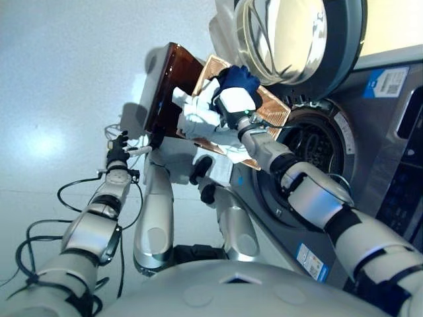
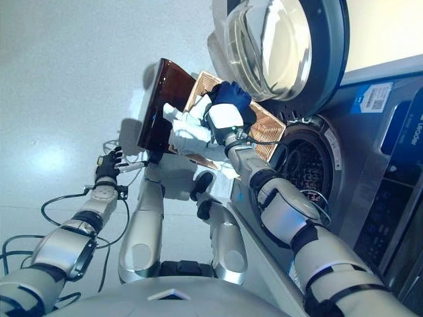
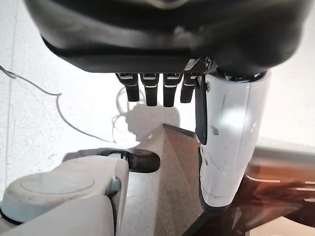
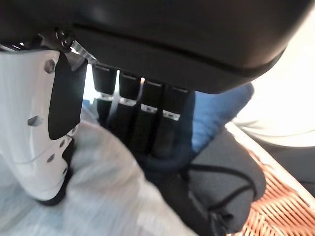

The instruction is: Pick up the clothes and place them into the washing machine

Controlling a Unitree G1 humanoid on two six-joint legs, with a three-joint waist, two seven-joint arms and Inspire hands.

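Pale grey flooring (image 1: 59, 79) is filling the nine and eleven o'clock parts of the head views, while a dark grey washing machine (image 1: 390, 152) is standing at three o'clock. Its round door (image 1: 297, 39) is hanging swung open at one o'clock, and the dark drum opening (image 1: 314, 142) is showing empty just below it.

Between the floor and the machine a woven basket (image 1: 274, 109) is sitting, tilted in these views, beside a dark brown glossy panel (image 1: 168, 86) at eleven o'clock from it. Clothes are lying piled in the basket: a dark blue garment (image 1: 239, 78) on top, and a white garment (image 1: 198, 115) spilling over the basket's edge toward nine o'clock.

The right hand (image 1: 234, 102) is reaching into the basket; in the right wrist view its fingers (image 4: 142, 123) are curling down into the blue cloth, with the white thumb (image 4: 37, 132) pressing against the white cloth.

The left hand (image 1: 117, 155) is hovering at eight o'clock over the floor near the brown panel's corner, its fingers (image 3: 155, 93) relaxed and holding nothing.
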